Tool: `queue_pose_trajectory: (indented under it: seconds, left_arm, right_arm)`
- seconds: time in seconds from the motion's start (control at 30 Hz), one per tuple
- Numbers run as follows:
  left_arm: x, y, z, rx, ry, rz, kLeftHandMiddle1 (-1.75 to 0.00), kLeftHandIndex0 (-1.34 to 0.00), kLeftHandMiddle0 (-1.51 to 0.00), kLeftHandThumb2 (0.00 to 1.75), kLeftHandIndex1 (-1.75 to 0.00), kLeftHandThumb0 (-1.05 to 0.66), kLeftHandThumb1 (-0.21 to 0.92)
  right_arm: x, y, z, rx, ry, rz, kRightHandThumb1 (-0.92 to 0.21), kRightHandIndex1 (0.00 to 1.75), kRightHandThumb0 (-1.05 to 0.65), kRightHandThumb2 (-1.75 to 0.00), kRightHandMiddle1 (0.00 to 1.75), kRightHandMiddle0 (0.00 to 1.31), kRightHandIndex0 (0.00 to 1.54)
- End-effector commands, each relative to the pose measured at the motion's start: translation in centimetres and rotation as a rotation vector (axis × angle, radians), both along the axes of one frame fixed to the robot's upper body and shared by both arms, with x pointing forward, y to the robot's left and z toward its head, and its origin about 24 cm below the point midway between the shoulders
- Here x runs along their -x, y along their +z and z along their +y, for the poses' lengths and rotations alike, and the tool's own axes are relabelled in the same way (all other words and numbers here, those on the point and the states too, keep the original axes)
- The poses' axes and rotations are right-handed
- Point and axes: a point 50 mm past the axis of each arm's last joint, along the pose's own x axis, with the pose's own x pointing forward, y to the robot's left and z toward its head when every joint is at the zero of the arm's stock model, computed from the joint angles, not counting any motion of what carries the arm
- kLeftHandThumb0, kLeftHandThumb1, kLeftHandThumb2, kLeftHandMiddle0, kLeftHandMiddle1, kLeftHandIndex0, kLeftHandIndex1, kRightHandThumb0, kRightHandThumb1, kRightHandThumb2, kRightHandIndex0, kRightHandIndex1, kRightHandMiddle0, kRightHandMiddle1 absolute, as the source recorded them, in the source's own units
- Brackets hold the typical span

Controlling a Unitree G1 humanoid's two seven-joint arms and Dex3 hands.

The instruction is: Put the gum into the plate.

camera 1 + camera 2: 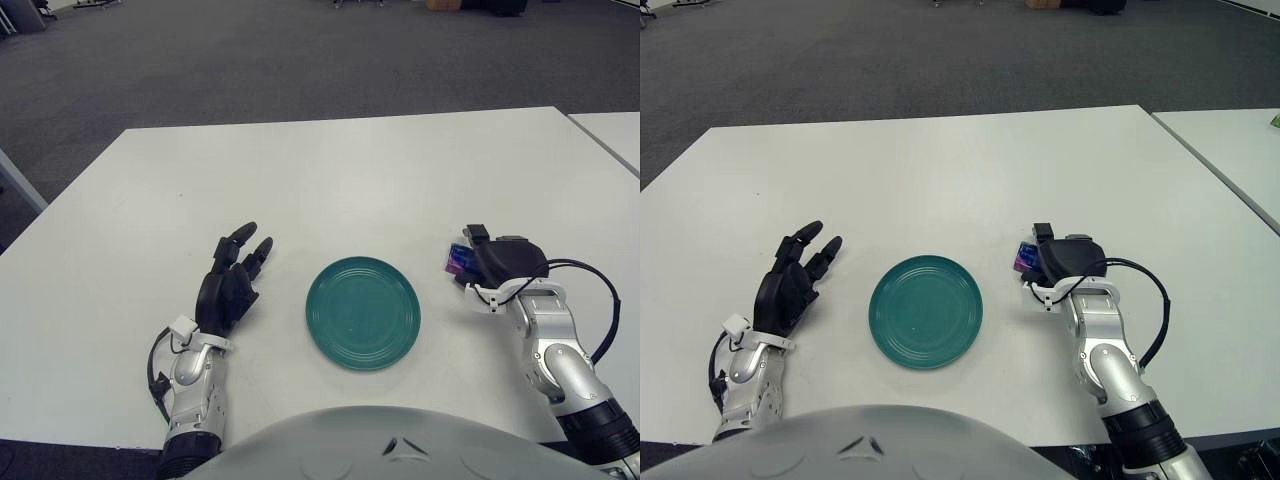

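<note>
Just left of your right hand sits the teal plate, flat on the white table, round, with faint concentric rings and nothing in it. Your right hand is mostly open around the gum pack; only the pack's left end sticks out past the black fingers, on the plate side of the hand. What you can see of the gum: a small flat packet, purple-blue wrapper with a pinkish patch and some light printing, too small to read. Whether the pack touches the table you can't tell; most of it is hidden under the hand. Gum is near the plate's right rim but apart from it, not over the plate. A black cable loops from the right wrist out to the right side.

On the far side of the plate from the gum, your left hand shows beside the plate's left rim, fingers stretched out and slightly spread, pointing away from you, holding nothing. Second white table edge shows well off to the right of your right hand.
</note>
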Motion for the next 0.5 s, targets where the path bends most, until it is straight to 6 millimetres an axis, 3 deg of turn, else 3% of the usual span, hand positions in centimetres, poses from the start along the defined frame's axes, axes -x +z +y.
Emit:
queue_pose_trajectory:
  seconds: [0.0,0.07,0.17,0.3,0.47]
  left_arm:
    - [0.3,-0.9,-0.2,0.043,0.037,0.027,-0.15,-0.13,-0.53,0.83,-1.09,-0.82,0.92]
    - [0.2,-0.8,-0.3,0.042,0.035,0.023,-0.18,-0.13,-0.53,0.81,-1.12,-0.82,0.92]
    - [0.1,-0.5,-0.3,0.042,0.031,0.02,-0.47,-0.13,-0.4,0.78,-1.18,-0.81,0.92]
    - [0.2,-0.5,-0.2,0.049,0.023,0.037,-0.67,-0.11,-0.32,0.77,-1.23,-0.81,0.92]
    - [0.3,-0.3,-0.2,0.058,0.025,0.042,-0.75,-0.05,-0.25,0.78,-1.22,-0.83,0.92]
  right_arm:
    - [0.0,-0.1,0.0,-0.004,-0.003,0.012,-0.92,0.03,-0.91,-0.7,0.63,0.0,0.53]
    - [0.1,-0.4,-0.1,-0.008,-0.009,0.022,-0.92,0.03,-0.91,-0.7,0.63,0.0,0.53]
    - [0.3,-0.7,-0.3,-0.012,-0.016,0.035,-0.92,0.02,-0.91,-0.71,0.63,0.0,0.52]
    - [0.5,-0.9,-0.3,-0.013,-0.027,0.052,-0.92,0.02,-0.9,-0.71,0.61,0.0,0.51]
    - [0.9,-1.4,-0.5,-0.013,-0.042,0.073,-0.92,0.03,-0.89,-0.71,0.59,0.0,0.53]
